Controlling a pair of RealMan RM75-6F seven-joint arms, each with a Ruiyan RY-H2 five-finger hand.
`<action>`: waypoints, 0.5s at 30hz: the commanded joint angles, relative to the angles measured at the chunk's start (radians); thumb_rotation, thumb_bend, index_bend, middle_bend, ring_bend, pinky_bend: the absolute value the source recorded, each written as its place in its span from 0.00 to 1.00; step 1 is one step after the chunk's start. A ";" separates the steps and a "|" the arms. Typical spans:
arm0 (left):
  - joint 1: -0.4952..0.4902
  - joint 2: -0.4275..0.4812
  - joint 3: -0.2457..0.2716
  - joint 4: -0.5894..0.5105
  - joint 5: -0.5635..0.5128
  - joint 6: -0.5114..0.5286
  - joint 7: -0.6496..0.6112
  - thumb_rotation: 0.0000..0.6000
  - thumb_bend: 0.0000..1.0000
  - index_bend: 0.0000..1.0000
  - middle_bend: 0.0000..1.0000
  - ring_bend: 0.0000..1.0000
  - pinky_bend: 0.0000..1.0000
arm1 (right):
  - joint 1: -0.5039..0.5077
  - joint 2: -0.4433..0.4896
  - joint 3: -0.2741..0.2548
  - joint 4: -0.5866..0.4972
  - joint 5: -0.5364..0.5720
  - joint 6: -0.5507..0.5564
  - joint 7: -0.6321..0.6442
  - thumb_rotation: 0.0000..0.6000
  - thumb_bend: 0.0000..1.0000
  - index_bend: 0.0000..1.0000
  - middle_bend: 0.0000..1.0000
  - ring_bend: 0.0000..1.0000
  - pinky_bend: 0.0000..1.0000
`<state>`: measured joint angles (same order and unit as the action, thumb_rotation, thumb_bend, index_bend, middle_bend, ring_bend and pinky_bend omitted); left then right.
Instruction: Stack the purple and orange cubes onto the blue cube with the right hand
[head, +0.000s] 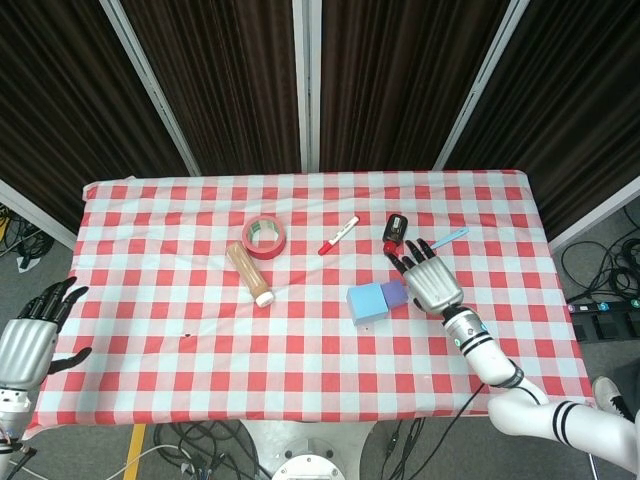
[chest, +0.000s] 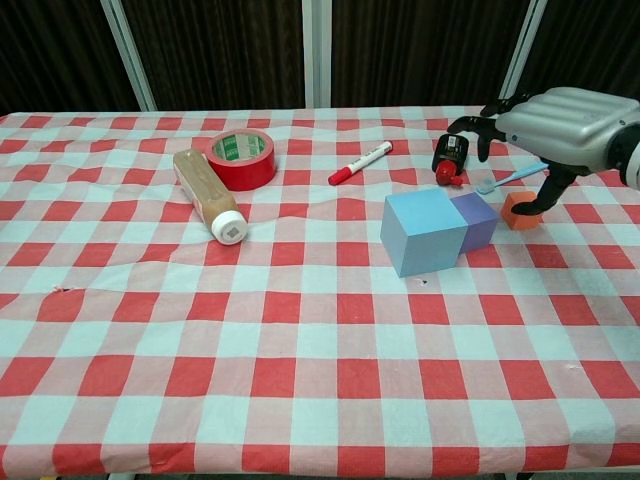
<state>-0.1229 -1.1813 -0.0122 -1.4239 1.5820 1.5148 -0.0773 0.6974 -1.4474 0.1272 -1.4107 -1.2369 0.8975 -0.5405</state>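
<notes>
A large light-blue cube (chest: 425, 230) (head: 366, 303) sits right of the table's middle. The smaller purple cube (chest: 478, 220) (head: 393, 293) touches its right side. The small orange cube (chest: 517, 211) lies just right of the purple one. My right hand (chest: 555, 125) (head: 428, 280) hovers over the orange cube with its fingers spread, its thumb reaching down beside the cube, and holds nothing. In the head view the hand hides the orange cube. Holding nothing, my left hand (head: 28, 335) hangs off the table's left edge, fingers apart.
A red tape roll (chest: 241, 158), a tan bottle on its side (chest: 207, 193), a red marker (chest: 360, 163), a small black-and-red bottle (chest: 449, 157) and a light-blue toothbrush (chest: 520, 173) lie behind the cubes. The toothbrush and small bottle are close under the right hand's fingers.
</notes>
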 joint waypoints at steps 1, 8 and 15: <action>-0.001 -0.002 0.000 0.001 0.002 0.001 0.000 1.00 0.17 0.19 0.18 0.13 0.26 | 0.009 -0.012 -0.005 0.008 0.011 -0.013 -0.007 1.00 0.12 0.00 0.28 0.04 0.08; 0.005 -0.025 -0.016 0.032 0.001 0.036 -0.016 1.00 0.17 0.19 0.18 0.13 0.25 | 0.031 -0.034 -0.014 0.026 0.039 -0.047 -0.009 1.00 0.09 0.00 0.28 0.04 0.08; 0.005 -0.031 -0.022 0.038 -0.004 0.037 -0.014 1.00 0.16 0.19 0.18 0.13 0.25 | 0.054 -0.058 -0.018 0.046 0.050 -0.066 -0.011 1.00 0.10 0.00 0.28 0.04 0.08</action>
<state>-0.1178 -1.2119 -0.0338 -1.3858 1.5779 1.5520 -0.0917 0.7491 -1.5033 0.1096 -1.3673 -1.1879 0.8334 -0.5512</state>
